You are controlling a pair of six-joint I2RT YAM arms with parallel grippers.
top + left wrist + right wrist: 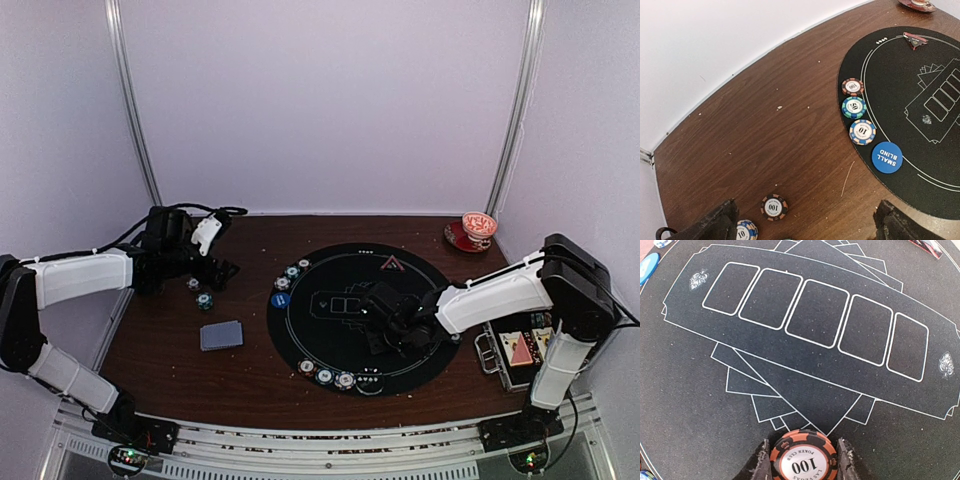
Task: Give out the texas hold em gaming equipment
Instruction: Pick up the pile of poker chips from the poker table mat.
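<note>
Dark wood table (150, 350), black poker mat (312, 335): right gripper (801, 467) pinches red 100 chip (801, 456) by its rim, card outlines just ahead, probably for flat placement; left gripper (807, 222) spread, loose 100 chip (774, 207) clear of its fingers.

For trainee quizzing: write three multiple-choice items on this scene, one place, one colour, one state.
1. The card stack lies: A on the wood, left of the mat; B at the mat's centre; C against the wall.
2. The SMALL BLIND disc is: A orange; B blue; C green.
3. The right claw is: A open, empty; B out of view; C shut on a 100 chip.
Key: A, top view shows it off the mat; B, left wrist view shows blue; C, chip sits pinched between its fingers.
</note>
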